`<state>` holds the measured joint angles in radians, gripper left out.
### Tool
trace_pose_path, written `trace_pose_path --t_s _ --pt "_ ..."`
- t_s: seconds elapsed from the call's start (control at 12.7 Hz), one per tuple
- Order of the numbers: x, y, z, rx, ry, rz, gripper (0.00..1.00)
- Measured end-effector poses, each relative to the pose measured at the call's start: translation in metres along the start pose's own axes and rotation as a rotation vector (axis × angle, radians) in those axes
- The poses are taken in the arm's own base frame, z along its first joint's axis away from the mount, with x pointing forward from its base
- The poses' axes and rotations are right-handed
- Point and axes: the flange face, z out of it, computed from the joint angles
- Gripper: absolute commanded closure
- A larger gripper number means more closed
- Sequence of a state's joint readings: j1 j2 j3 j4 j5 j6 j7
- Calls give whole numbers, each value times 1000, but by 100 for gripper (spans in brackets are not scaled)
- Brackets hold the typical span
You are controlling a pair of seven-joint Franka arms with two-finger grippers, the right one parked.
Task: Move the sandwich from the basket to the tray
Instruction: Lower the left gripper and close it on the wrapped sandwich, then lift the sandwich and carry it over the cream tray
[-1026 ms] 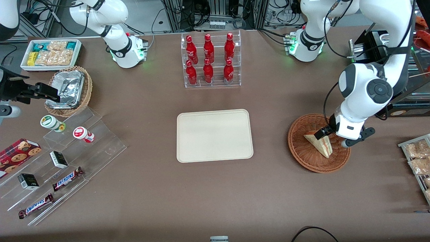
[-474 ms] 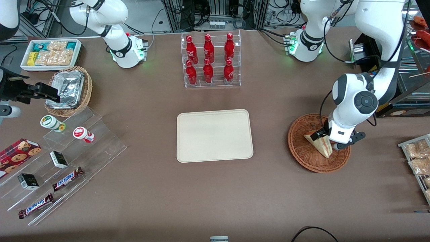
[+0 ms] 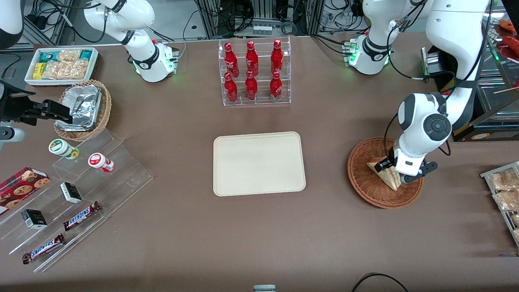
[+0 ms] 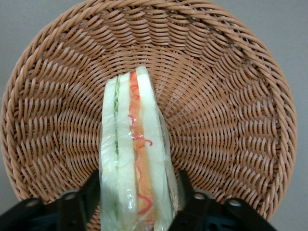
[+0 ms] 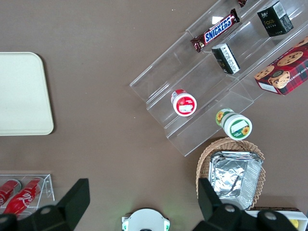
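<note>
The working arm's hand point(image 3: 392, 170) sat low inside the reddish-brown wicker basket point(image 3: 365, 184), its two black fingers point(image 4: 79, 204) spread to either side of the sandwich point(image 3: 387, 175), close against its wrapped faces; whether they were pressing it could not be told. In the wrist view the sandwich point(image 4: 137, 154) stood on edge in clear film, pale bread slices showing a green layer and a red-orange layer along the cut face, its narrow end reaching toward the middle of the basket point(image 4: 226, 110). The wedge rested on the woven floor of the basket, at the side nearer the working arm's end of the brown worktop point(image 3: 259, 235).

The cream tray point(image 3: 258, 163) lay flat at the middle of the worktop, well apart from the basket, with nothing on it. Farther from the front camera than the tray stood a clear rack of six red bottles point(image 3: 253, 73). Toward the parked arm's end were a lighter wicker basket holding foil containers point(image 3: 83, 107), a white bin of snack packets point(image 3: 61, 65) and a clear stepped stand point(image 3: 81, 194) with chocolate bars, small boxes and two round tubs.
</note>
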<state>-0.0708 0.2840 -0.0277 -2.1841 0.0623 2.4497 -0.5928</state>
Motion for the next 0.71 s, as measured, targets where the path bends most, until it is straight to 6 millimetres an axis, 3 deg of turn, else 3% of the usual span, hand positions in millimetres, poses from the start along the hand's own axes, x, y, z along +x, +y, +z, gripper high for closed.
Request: trace_pose_path --t_s 0.32,0.47,0.71 --pt "4 2 -9 2 2 0 100" --pt "12 8 -39 29 -29 3 100" --pt "17 36 -106 48 -40 40 100"
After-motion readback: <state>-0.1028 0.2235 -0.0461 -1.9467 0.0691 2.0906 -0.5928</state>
